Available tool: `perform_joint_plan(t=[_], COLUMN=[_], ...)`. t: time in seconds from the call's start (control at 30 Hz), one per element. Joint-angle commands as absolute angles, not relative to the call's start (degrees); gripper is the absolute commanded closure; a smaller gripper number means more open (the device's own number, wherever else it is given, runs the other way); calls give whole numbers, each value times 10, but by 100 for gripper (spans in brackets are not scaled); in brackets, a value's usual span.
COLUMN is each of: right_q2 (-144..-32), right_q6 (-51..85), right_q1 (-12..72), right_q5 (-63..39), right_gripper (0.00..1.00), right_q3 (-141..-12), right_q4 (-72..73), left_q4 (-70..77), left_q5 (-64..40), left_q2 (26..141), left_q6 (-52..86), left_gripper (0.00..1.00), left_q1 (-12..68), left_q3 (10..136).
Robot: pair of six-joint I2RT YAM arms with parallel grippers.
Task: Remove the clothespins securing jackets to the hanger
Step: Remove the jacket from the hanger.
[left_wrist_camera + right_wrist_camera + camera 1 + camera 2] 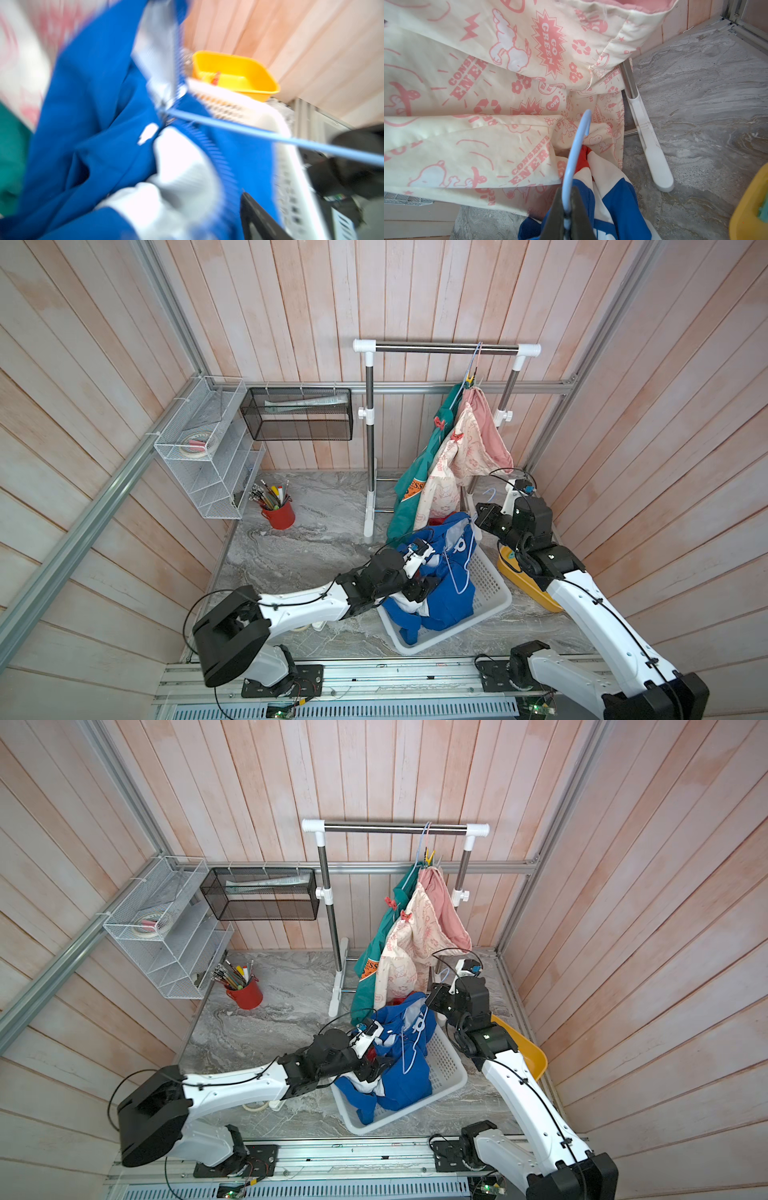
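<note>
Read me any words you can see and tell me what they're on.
"GO GREEN": pink burst on the cream jacket.
"CONSERVE ENER", cut off by a fold: same jacket.
"LOVE": pink heart, same jacket.
Orange patch on the teal jacket: "ESS", other lettering too small to read.

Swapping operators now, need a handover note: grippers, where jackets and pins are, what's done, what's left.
Right gripper: shut on the blue hanger, above the white basket.
Left gripper: over the blue jacket; it's open.
Done: the blue jacket is off the rail and in the basket. A reddish clip seems to lie in the yellow bin.
Left: teal jacket and cream jacket hang on the rail, pinned by teal's clothespin and cream's clothespin.
</note>
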State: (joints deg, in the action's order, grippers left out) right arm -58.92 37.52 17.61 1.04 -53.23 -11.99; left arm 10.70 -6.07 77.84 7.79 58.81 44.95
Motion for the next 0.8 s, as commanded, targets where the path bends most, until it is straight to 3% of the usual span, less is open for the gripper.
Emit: perform_joint_plan(t=[0.0, 0.3, 0.5, 0.77], right_q2=[-593, -616, -620, -622], right_q6=[379, 387, 394, 398], right_q1=[180, 181, 195, 208], right_q5=[30, 40, 62, 77], right_gripper=[100, 100, 100, 100], right_q3=[-535, -547, -552, -562], right_q4=[-113, -108, -112, -116], left_q4=[-12, -161, -179, -189], left_q5=[-63, -62, 26, 48], left_q2=[721, 651, 708, 781], left_q6=[47, -9, 26, 15], left_gripper=[15, 15, 17, 21], left_q1=[594, 669, 697, 707], left_q3=[442, 530, 622, 696])
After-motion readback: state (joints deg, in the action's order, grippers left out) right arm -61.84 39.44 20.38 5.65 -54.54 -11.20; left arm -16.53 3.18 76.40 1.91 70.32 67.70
